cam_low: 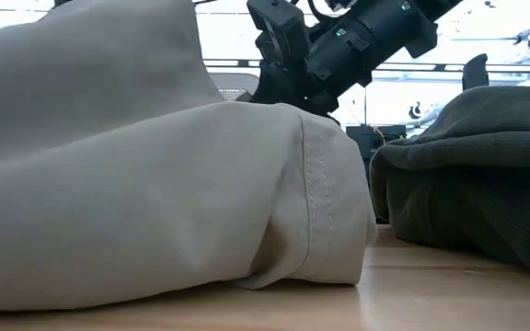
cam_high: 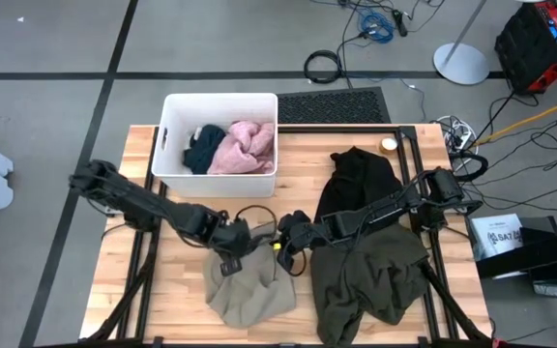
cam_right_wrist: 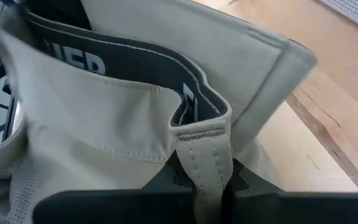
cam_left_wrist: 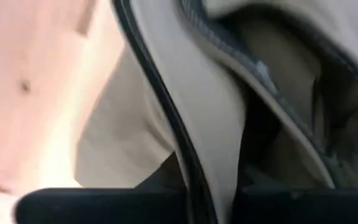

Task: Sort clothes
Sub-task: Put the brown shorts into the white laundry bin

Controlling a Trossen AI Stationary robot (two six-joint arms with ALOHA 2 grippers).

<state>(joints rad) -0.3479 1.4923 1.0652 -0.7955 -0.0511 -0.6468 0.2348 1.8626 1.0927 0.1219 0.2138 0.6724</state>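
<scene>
A tan khaki garment (cam_high: 249,288) lies bunched on the table's near middle, and it fills the low view's left (cam_low: 136,184). My left gripper (cam_high: 234,255) and my right gripper (cam_high: 288,253) are both shut on its far edge, a hand's width apart. A dark olive garment (cam_high: 370,275) lies beside it on the right, and a black garment (cam_high: 356,179) lies beyond that. A navy garment (cam_high: 201,150) and a pale pink garment (cam_high: 243,147) lie in the white bin (cam_high: 172,116). My left gripper holds the khaki garment at its opened top edge beside the zipper (cam_left_wrist: 229,56). A fold of the cloth (cam_left_wrist: 213,155) runs down between the two fingers. The garment's lower part lies on the table. My right gripper pinches the khaki garment's waistband at a belt loop (cam_right_wrist: 205,158) between its two fingers. The dark lettered inner band (cam_right_wrist: 104,59) faces the camera. The arm slants down onto the garment's top (cam_low: 288,97), and the rest of the garment lies heaped on the table.
The white bin stands at the table's far left-middle. A small round thing (cam_high: 388,145) lies by the far right edge. Bare wood shows at the near left (cam_high: 162,300) and between the bin and the khaki garment. Cables and a red-and-black case lie on the floor beyond.
</scene>
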